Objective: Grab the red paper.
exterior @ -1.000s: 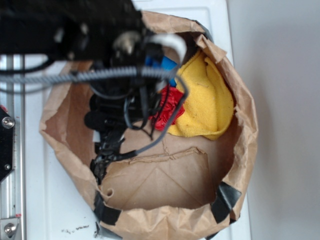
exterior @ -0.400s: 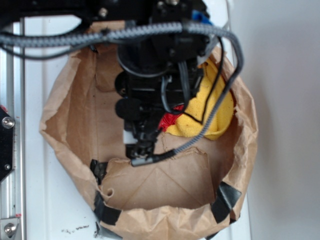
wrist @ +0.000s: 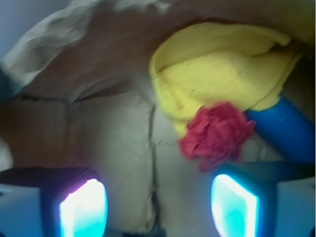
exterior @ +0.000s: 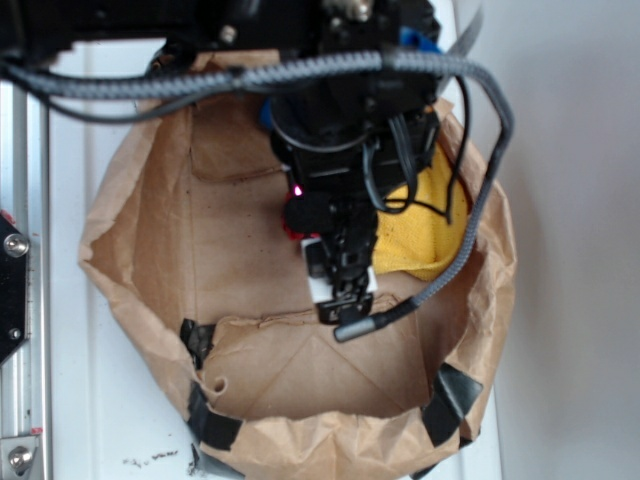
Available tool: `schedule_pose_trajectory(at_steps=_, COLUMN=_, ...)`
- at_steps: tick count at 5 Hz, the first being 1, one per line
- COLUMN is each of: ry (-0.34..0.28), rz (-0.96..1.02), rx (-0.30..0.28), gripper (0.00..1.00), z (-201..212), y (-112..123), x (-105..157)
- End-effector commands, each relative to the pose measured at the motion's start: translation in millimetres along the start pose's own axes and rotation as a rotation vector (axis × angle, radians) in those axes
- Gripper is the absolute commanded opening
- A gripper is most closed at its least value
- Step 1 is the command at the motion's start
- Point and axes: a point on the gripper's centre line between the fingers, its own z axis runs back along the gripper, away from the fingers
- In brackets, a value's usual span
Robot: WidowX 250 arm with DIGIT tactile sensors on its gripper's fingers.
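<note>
Red paper (wrist: 217, 136): crumpled wad on the floor of the brown paper bag (exterior: 140, 260), touching the yellow cloth (wrist: 222, 69) behind it and the blue cylinder (wrist: 286, 128) to its right; gripper (wrist: 158, 200): fingers spread apart, empty, above the bag floor, paper just beyond the right finger (wrist: 234, 202).

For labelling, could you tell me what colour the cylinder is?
Blue cylinder, clearest in the wrist view.
</note>
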Motion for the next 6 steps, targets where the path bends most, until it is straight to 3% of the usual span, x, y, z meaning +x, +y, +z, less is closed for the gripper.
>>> schedule_pose_trajectory(at_steps=1, ry=-0.111, rz=-0.035, rx=0.106, gripper=1.0, z=-25.4, y=9.2, x=8.7)
schedule_pose_trajectory(at_steps=3, ry=-0.138, rz=-0.082, rx=0.185, gripper=1.0, z=-61.3, y=23.9, x=-7.2)
schedule_pose_trajectory(at_steps=6, ry=-0.103, rz=0.002, rx=0.193, gripper=1.0, z=-65.5, y=9.7, x=19.4)
